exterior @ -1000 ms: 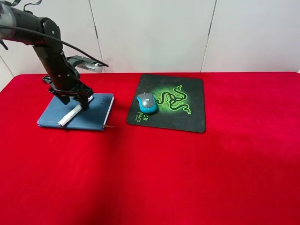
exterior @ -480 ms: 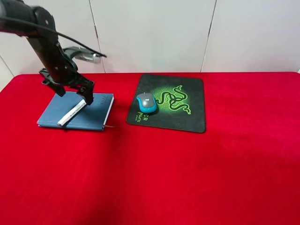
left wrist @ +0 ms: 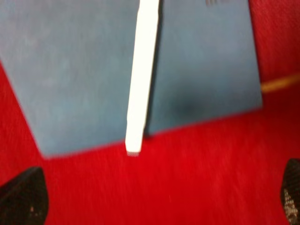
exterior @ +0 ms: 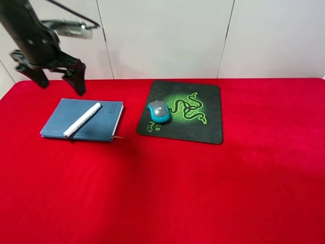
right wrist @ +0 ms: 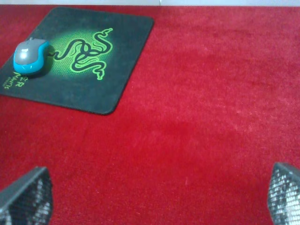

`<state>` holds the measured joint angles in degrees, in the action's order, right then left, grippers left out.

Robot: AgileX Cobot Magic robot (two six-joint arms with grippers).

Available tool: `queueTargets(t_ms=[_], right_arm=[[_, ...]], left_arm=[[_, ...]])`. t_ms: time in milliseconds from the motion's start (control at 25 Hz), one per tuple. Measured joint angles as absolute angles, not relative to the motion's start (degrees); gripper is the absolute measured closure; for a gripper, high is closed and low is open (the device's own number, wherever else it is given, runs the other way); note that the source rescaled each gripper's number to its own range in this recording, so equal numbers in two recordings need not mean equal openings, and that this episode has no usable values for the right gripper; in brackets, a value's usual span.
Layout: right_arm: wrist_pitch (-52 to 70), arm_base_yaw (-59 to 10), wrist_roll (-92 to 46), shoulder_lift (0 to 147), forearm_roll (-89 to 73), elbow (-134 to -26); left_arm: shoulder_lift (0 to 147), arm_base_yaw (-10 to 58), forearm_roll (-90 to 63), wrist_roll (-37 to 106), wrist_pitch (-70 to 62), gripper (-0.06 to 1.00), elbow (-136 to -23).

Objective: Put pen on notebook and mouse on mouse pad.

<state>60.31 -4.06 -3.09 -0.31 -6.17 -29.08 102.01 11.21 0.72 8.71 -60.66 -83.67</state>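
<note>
The white pen (exterior: 81, 119) lies diagonally on the blue-grey notebook (exterior: 101, 123) at the left of the red table. My left gripper (exterior: 61, 85) hangs open above the notebook's far edge, holding nothing. In the left wrist view the pen (left wrist: 142, 75) rests on the notebook (left wrist: 70, 70), with my left gripper (left wrist: 157, 197) spread wide above them. The grey and teal mouse (exterior: 159, 111) sits on the near left part of the black mouse pad (exterior: 203, 119). In the right wrist view the mouse (right wrist: 30, 56) is on the mouse pad (right wrist: 98, 89), far from my open right gripper (right wrist: 154, 197).
A red cloth (exterior: 203, 193) covers the whole table, with a white wall behind it. The notebook's orange ribbon (left wrist: 281, 83) sticks out past one edge. The right arm does not show in the exterior high view.
My left gripper has opened off the pen and risen up and back to the left. The pen stays lying on the notebook. Mouse and mouse pad are unmoved.
</note>
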Motion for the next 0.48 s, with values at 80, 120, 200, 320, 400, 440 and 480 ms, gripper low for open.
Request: queueTargets(t_ms=[80, 120, 200, 320, 400, 440, 480], right_arm=[[60.3, -4.1, -3.1, -0.3, -6.2, -29.1], [60.3, -4.1, -3.1, -0.3, -6.2, -29.1], [60.3, -4.1, -3.1, -0.3, -6.2, -29.1], [60.3, -4.1, -3.1, -0.3, -6.2, -29.1], [60.3, -4.1, -3.1, -0.3, -6.2, -29.1], [60.3, -4.1, -3.1, -0.3, -6.2, -29.1], [60.3, -4.1, -3.1, -0.3, -6.2, -29.1]], left_arm=[[99.3, 11.2, 0.7, 7.8, -64.2, -0.05, -83.7], [98.2, 11.2, 0.7, 7.0, -66.0, -0.05, -83.7], [95.4, 11.2, 0.7, 5.7, -66.8, -0.05, -83.7], [91.3, 11.2, 0.7, 4.6, -66.9, -0.05, -83.7], [88.3, 11.2, 0.7, 4.3, -66.9, -0.05, -83.1], [86.5, 11.2, 0.7, 4.2, -66.9, -0.05, -82.6], [84.6, 11.2, 0.7, 4.1, -66.9, -0.05, -81.8]])
